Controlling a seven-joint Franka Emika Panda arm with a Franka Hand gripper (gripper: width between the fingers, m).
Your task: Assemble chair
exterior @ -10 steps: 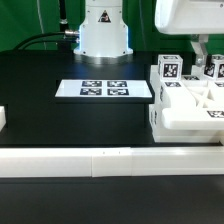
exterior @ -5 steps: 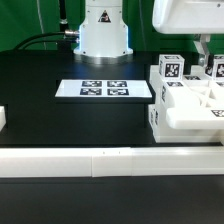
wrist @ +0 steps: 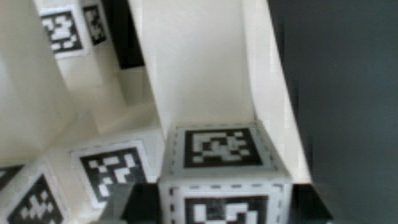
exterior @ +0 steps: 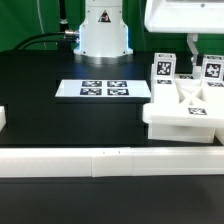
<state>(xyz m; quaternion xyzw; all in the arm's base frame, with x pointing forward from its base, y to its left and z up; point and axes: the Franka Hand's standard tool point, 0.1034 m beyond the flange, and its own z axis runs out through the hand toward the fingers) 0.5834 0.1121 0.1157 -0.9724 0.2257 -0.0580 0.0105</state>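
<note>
The chair (exterior: 185,110) is a glossy white, partly joined block of pieces with black-and-white tags, standing at the exterior view's right. My gripper (exterior: 192,52) comes down from above onto its upper part, between two tagged posts (exterior: 164,68). In the wrist view a tagged white post (wrist: 221,150) sits between my two dark fingers (wrist: 148,196), and my gripper (wrist: 222,202) is shut on it. More tagged chair faces (wrist: 111,168) show beside it. The chair's right side is cut off by the exterior view's edge.
The marker board (exterior: 103,89) lies flat on the black table, to the exterior view's left of the chair. A long low white rail (exterior: 100,160) runs along the front. The robot base (exterior: 103,30) stands at the back. A small white piece (exterior: 3,118) shows at the left edge.
The jaws have closed on the post. The chair has shifted and turned toward the exterior view's left, and the gripper body has moved slightly left with it.
</note>
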